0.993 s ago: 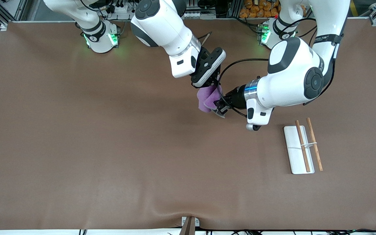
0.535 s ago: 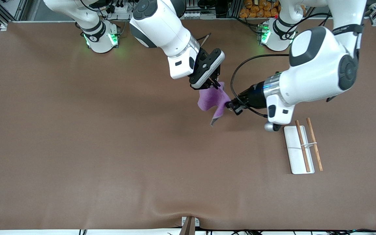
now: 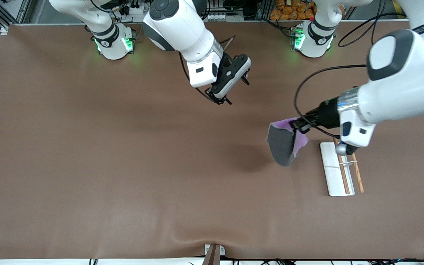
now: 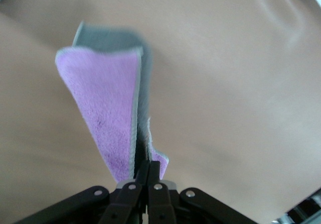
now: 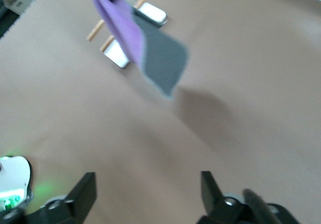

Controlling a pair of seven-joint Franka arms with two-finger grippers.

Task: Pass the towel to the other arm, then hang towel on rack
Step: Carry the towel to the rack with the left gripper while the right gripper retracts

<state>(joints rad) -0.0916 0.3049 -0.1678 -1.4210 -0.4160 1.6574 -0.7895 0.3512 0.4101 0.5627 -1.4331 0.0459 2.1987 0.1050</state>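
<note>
The towel [image 3: 283, 141], purple on one face and dark grey on the other, hangs from my left gripper [image 3: 296, 124], which is shut on its top corner and holds it in the air beside the rack [image 3: 339, 167]. In the left wrist view the towel [image 4: 108, 111] hangs from the closed gripper [image 4: 149, 166]. The rack is a white base with two brown rods, toward the left arm's end of the table. My right gripper [image 3: 234, 86] is open and empty, up over the table's middle. The right wrist view shows its spread fingers [image 5: 85, 189], with the towel [image 5: 145, 50] and the rack [image 5: 125, 33] farther off.
The table [image 3: 123, 165] is covered with a brown mat. A small bracket [image 3: 214, 252] sits at the table edge nearest the front camera. The arm bases [image 3: 112, 42] stand along the opposite edge.
My right gripper has let go of the towel and drawn back, open. My left gripper has carried the towel away toward the rack; the towel now hangs with its grey face showing.
</note>
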